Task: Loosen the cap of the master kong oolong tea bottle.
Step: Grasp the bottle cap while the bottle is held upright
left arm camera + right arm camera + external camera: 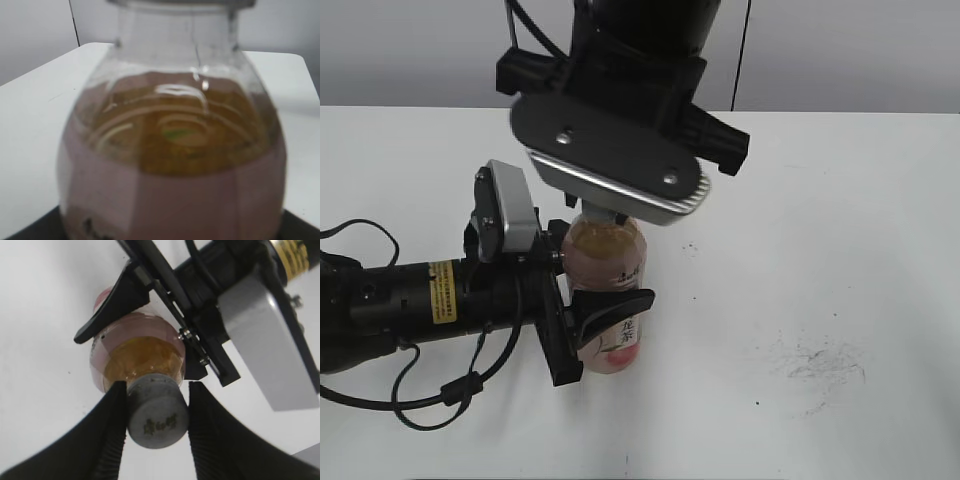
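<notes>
The master kong oolong tea bottle (605, 255) stands upright on the white table, amber tea in clear plastic with a pink-and-white label. My left gripper (605, 320) comes in from the left and is shut on the bottle's body, one black finger (618, 303) across the label. In the left wrist view the bottle (170, 165) fills the frame. From above, my right gripper (156, 387) is shut on the grey cap (157, 415), with a ribbed finger pressed on each side. In the exterior view the right wrist hides the cap.
The white table (840, 200) runs back to a grey wall. Dark scuff marks (815, 365) lie right of the bottle. The left arm's black cables (380, 240) loop over the table's left side.
</notes>
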Available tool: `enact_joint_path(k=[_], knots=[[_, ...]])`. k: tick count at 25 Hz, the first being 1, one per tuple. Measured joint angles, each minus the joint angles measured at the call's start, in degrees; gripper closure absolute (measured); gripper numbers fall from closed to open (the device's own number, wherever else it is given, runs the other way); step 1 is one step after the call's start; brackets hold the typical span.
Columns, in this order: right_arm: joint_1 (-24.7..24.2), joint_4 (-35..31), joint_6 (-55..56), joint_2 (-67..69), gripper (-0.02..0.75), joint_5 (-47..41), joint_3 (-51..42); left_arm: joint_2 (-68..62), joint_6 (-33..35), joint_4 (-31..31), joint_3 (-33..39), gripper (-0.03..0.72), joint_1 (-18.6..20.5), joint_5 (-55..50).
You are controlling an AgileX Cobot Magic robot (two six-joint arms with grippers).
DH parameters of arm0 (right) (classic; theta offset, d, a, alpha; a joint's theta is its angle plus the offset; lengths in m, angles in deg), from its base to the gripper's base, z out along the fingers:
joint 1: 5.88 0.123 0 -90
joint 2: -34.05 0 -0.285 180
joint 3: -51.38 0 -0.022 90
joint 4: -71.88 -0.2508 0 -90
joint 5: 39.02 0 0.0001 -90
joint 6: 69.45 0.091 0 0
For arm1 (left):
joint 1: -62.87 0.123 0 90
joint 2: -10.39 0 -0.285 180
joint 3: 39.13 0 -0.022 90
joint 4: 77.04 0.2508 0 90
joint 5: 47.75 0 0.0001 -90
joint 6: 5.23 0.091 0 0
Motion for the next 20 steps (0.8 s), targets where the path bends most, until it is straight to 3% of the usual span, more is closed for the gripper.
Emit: enact_joint_path(k=[3,6,8,13,15,20], knots=[[0.0,0.04,-9.22,0.0,0.459,0.0,0.02,0.0,0.0,-0.05,0.0,0.292,0.0,-0.04],[0.0,0.04,-6.89,-0.05,0.458,0.0,0.02,0.0,-0.05,-0.09,0.0,0.292,0.0,-0.04],[0.0,0.06,3.13,-0.05,0.422,0.0,0.02,0.0,-0.05,-0.09,0.0,0.292,0.0,-0.04],[0.0,0.82,35.65,-0.05,0.164,0.37,0.02,0.0,-0.12,-0.09,0.0,0.293,0.0,-0.04],[0.0,1.31,49.76,-0.05,0.148,0.37,0.02,0.0,-0.12,-0.09,0.0,0.293,0.0,-0.04],[0.0,1.35,76.56,-0.05,0.199,0.37,0.02,0.0,-0.12,-0.09,0.0,0.293,0.0,-0.04]])
